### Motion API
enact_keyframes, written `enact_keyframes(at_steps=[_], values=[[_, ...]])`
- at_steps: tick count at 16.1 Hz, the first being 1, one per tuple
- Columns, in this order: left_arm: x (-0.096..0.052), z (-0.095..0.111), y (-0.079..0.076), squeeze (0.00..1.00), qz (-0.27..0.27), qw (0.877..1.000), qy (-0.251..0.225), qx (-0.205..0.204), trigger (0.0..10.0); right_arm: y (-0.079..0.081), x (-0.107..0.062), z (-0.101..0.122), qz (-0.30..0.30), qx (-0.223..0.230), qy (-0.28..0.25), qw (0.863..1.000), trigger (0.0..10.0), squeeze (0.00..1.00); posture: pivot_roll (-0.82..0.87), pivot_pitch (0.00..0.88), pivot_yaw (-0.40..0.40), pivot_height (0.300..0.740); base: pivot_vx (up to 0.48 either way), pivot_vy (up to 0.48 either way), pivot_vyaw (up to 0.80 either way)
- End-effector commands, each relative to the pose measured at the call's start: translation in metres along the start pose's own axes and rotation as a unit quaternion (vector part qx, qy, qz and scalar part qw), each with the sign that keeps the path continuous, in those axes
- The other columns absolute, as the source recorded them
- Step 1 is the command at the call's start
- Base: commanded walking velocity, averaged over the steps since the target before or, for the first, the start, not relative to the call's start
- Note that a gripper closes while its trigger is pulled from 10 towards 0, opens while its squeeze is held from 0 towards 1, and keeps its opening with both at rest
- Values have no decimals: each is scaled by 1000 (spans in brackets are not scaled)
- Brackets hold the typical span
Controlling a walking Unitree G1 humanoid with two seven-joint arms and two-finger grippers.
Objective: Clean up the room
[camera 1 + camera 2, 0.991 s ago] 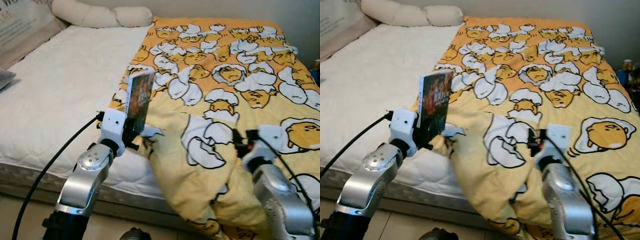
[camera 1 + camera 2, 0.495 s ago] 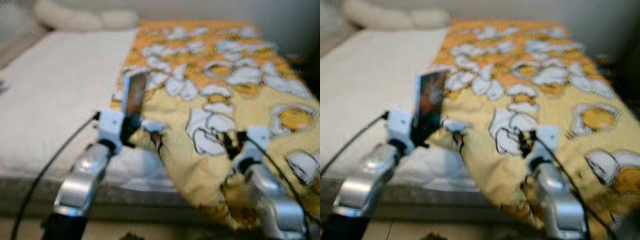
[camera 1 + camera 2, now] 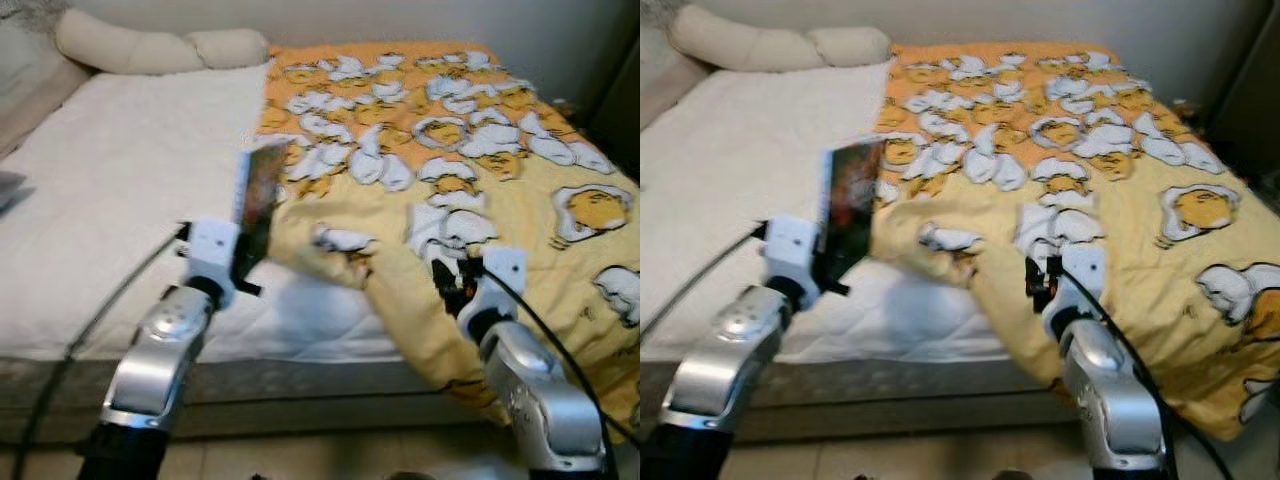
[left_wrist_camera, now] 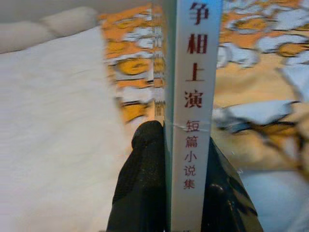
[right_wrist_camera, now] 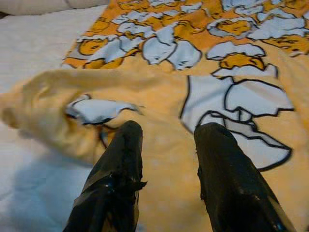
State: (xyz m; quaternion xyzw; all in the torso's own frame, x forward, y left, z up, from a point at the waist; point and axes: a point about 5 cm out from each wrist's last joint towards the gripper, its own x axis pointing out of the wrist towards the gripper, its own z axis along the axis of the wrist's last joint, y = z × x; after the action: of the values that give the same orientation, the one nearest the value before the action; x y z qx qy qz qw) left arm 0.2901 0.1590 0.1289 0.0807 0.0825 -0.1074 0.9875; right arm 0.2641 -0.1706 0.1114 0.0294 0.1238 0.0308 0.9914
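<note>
My left gripper is shut on a thin book, held upright on its edge over the white mattress near the bed's front. In the left wrist view its white spine with red characters stands between the two black fingers. A yellow blanket printed with cartoon egg figures covers the bed's right half, and its rumpled edge lies beside the book. Over the blanket's front part hovers my right gripper, open, with nothing between its fingers.
Two beige pillows lie at the head of the bed against the wall. A grey object rests at the mattress's left edge. Dark furniture stands to the right of the bed. Tiled floor runs along the bed's front.
The whole view has shifted and pulled back through a blur, so more of the bed's front and right side shows. The book stays in my left gripper, and both arms are moving.
</note>
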Motion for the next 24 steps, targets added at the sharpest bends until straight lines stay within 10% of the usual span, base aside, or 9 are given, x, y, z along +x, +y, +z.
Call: enact_keyframes(at_steps=[1, 24], values=[[1, 9, -4, 0, -7, 1000, -21, 3, 10000, -6, -1, -1, -13, -5, 3, 1000, 10000, 0, -49, 0, 46, 740, 0, 480, 0], [-8, 11, -2, 0, -19, 999, -32, 3, 10000, 3, -3, -9, 10, 6, 16, 1000, 10000, 0, -3, 0, 28, 740, 0, 397, 0]])
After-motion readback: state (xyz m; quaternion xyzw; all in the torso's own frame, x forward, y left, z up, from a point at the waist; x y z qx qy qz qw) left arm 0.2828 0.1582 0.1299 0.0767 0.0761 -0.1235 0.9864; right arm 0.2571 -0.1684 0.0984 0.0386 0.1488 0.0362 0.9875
